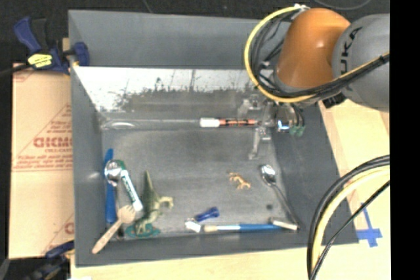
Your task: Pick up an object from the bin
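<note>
- Hand (261,130) down at right of centre in the frame, under the orange cover (308,49), close to the far wall of the bin (164,39); cannot tell whether wide or narrow.
- Meeting the hand from the left: a thin rod (226,122) with a white tip and an orange-striped shaft, lying level along the foot of the far wall. Cannot tell whether gripped or merely touching.
- Probably light and stiff, with a smooth, round shaft likely to roll or swivel. Best taken across the shaft nearer its middle than its end, so as not to droop.
- Just below the hand: one metal spoon (268,174), bowl up-frame, handle running toward the lower right corner.
- Left of that spoon, apart from it: one small tan piece (239,181).
- Along the near wall: one small blue clip (207,214) and one long blue-handled brush (243,227).
- Heaped in the lower left corner, well apart from the hand: a second spoon (113,171), one blue stick (108,200), one white-and-green tube (131,192), one wooden stick (108,236) and one green toy (149,206).
- Counted: one rod, two spoons, one of everything else.
</note>
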Tool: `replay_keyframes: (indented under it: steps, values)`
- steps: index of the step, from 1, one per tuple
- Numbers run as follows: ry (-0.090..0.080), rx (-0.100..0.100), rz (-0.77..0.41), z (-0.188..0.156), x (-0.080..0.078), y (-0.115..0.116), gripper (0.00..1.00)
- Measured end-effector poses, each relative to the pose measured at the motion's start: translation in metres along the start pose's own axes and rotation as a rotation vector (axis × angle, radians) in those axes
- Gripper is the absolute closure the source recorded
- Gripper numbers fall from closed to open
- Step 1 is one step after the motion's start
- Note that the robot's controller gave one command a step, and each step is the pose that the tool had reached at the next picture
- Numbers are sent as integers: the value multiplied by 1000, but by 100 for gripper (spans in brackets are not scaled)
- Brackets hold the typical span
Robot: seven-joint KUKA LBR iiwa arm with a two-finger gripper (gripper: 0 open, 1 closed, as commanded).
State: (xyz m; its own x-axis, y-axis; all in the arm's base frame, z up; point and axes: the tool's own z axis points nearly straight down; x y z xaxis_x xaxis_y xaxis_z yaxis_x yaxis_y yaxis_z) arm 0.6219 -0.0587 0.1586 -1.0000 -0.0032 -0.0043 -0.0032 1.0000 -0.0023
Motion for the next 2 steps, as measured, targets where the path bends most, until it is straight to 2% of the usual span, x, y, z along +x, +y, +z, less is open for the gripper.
replay_keyframes:
  steps: [2]
  values:
    - [-3,1,-6,2,-2,2,0]
